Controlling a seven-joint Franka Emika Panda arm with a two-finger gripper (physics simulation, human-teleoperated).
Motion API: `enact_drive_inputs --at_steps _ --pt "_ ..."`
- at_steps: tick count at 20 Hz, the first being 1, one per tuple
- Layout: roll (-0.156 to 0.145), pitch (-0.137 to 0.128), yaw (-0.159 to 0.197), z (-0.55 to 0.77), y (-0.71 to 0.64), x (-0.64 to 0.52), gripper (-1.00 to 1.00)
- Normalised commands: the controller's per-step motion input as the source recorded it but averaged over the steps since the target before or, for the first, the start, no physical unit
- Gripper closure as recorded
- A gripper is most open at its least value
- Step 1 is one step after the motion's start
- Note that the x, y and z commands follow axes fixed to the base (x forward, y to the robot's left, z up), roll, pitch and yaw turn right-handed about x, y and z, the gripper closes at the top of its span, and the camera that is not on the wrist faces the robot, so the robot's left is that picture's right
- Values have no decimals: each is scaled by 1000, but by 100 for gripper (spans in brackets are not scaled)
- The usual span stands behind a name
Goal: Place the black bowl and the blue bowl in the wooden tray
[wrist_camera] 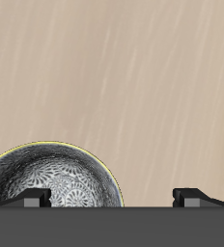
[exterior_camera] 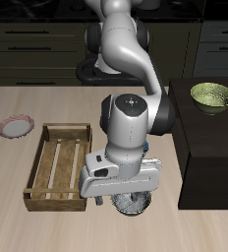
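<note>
open end effector [wrist_camera: 112,198] astride the black bowl [wrist_camera: 58,183] rim — liable to skid it along the worktop [wrist_camera: 133,87] if closed askew

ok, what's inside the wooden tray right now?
Only bare slats show inside the wooden tray; no bowl visible there. The arm and tool cover the tray's corner beside the black bowl, so that bit can't be checked.

**Arm folded forward, gripper pointing down near the table's front edge.**
Your arm rises from its base at the back, bends at the elbow and drops the wrist straight down, so the gripper [exterior_camera: 126,200] hangs low over the tabletop. In the wrist view your two fingertips [wrist_camera: 32,199] stand wide apart, with the black bowl's rim between them.
</note>
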Motion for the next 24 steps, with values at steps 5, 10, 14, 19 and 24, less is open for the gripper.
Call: enact_drive_inputs --at_steps 5,10,14,19,24 --pt "-1 18 11 -181 43 68 -100" --pt "24 44 -5 -271 162 -2 -100" --pt "33 33 -27 -242 138 -55 -100" --pt "60 1 -33 -63 162 -105 100" --pt "30 -1 -29 -1 48 -58 100"
